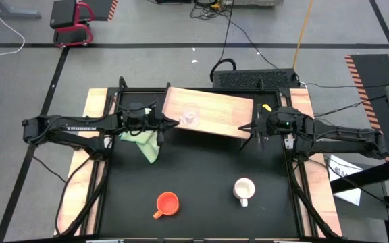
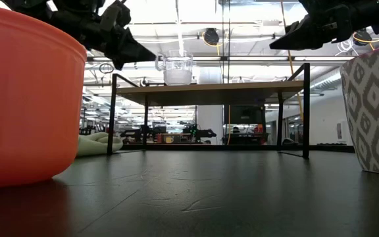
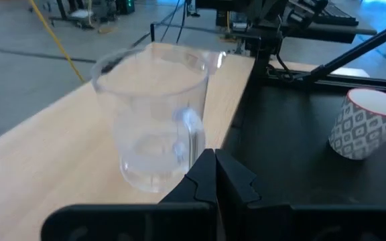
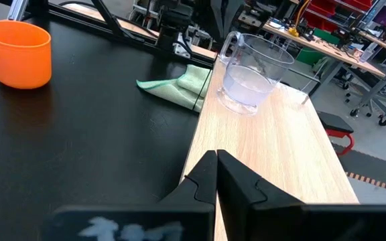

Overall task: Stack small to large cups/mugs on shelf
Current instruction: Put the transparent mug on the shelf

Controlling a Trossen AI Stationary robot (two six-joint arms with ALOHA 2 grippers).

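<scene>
A small clear glass cup (image 1: 190,116) with a handle stands upright on its base on the left part of the light-brown wooden shelf (image 1: 215,111). My left gripper (image 1: 164,123) is shut, with its tips right beside the cup's handle (image 3: 191,134), at the shelf's left end. My right gripper (image 1: 243,128) is shut and empty, hovering over the shelf's right near corner (image 4: 210,144). The orange mug (image 1: 167,203) and the white patterned mug (image 1: 244,190) stand upright on the black tabletop near its front edge. My left gripper's shut tips (image 3: 213,161) stand level beside the glass cup's handle (image 2: 158,62), coming from the table's left. I cannot tell whether they touch it. The cup stands upright on the shelf.
A light green cloth (image 1: 144,142) lies on the table under my left gripper, by the shelf's left leg (image 2: 112,115). The shelf stands on thin dark legs with open room below. Pale wooden strips (image 1: 80,175) run along the table's sides.
</scene>
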